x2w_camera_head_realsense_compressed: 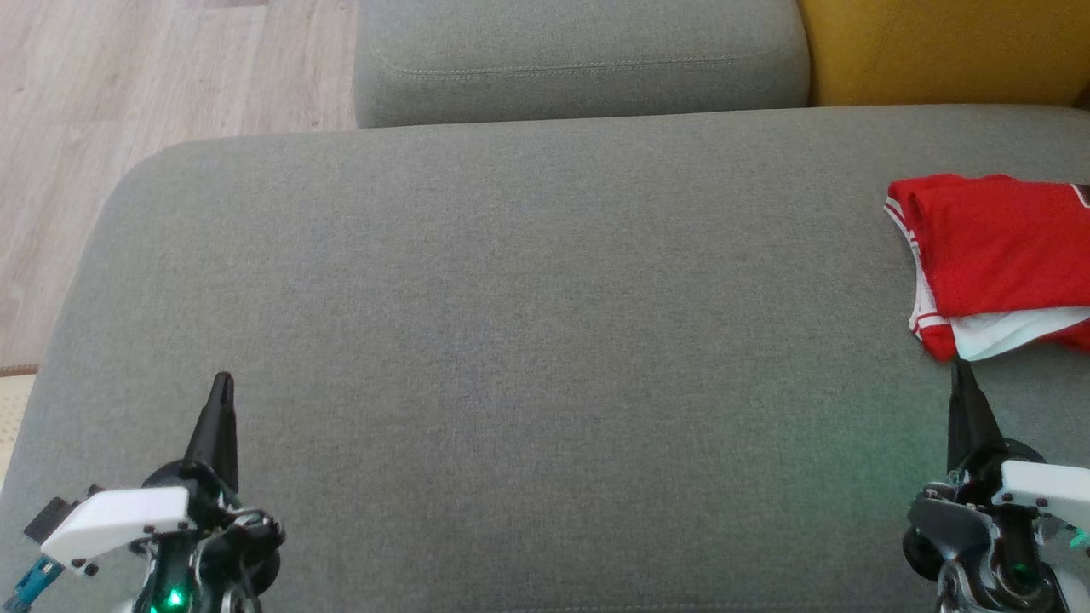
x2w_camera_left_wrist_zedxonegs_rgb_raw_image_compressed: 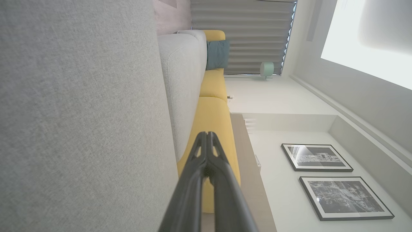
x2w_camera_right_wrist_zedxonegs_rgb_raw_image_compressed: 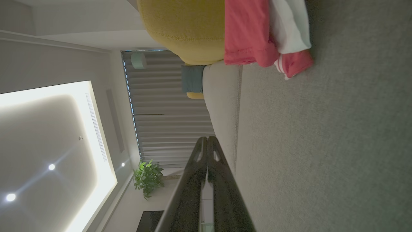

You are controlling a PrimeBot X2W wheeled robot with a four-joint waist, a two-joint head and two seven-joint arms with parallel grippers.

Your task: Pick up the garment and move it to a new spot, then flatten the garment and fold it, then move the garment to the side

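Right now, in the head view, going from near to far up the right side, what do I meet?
First the right gripper, then the red garment, then the yellow cushion.

A broad grey sofa seat (x2w_camera_head_realsense_compressed: 511,298) with a rounded far-left corner carries a folded red garment (x2w_camera_head_realsense_compressed: 996,247) with white trim. It lies flat toward the seat's right end, nearer the far edge, with a white layer showing underneath.

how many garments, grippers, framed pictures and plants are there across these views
garment: 1
grippers: 2, left gripper and right gripper
framed pictures: 2
plant: 1
total: 6
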